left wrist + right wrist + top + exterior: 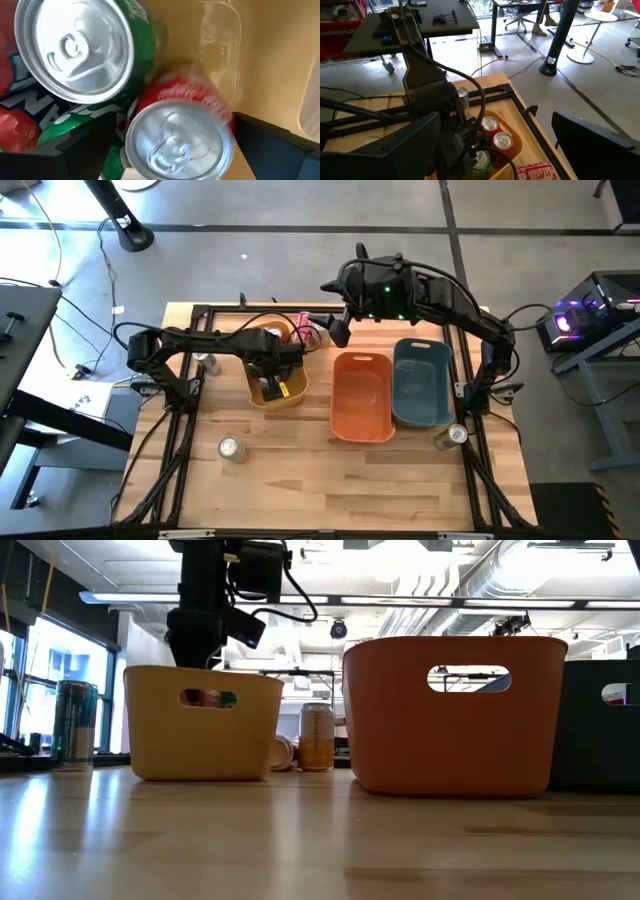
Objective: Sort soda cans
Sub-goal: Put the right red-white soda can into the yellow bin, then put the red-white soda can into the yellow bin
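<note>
We saw the left gripper (175,150) open wide inside the yellow bin (292,394), straddling an upright red can (182,130) directly below, unheld.

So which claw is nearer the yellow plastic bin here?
Left. The left claw is down inside the yellow plastic bin, over its cans; the right claw hangs beyond the bin's far corner, toward the orange one.

lettering: white block letters, partly cut off, on the green soda can (125,75) in the left wrist view; no whole word or brand readable on it.
</note>
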